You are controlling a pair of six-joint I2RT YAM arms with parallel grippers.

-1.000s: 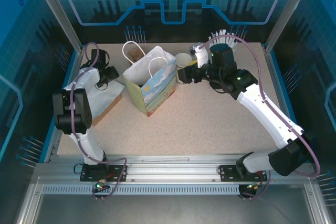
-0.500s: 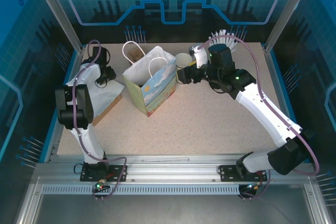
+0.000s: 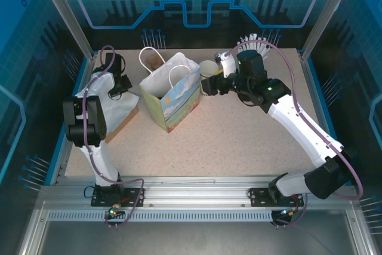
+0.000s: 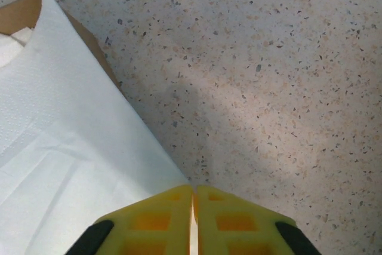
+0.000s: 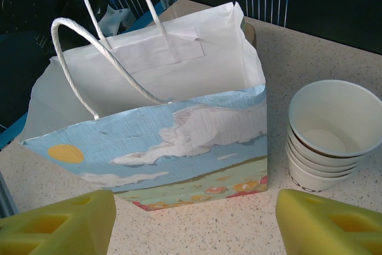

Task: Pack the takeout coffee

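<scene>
Speckled table, gift bag upright, arms on either side of it.
Right gripper gapes wide and empty at lower frame; left gripper is pinched closed on the white sheet's edge. A reach could topple the light bag or snag the white cups. Takeout coffee, probably the brown sliver behind the bag's upper-right corner: axis and facing unreadable.

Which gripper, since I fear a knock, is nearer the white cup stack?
Right. The right gripper faces the white cup stack closely; the left gripper sits beyond the paper bag.
</scene>
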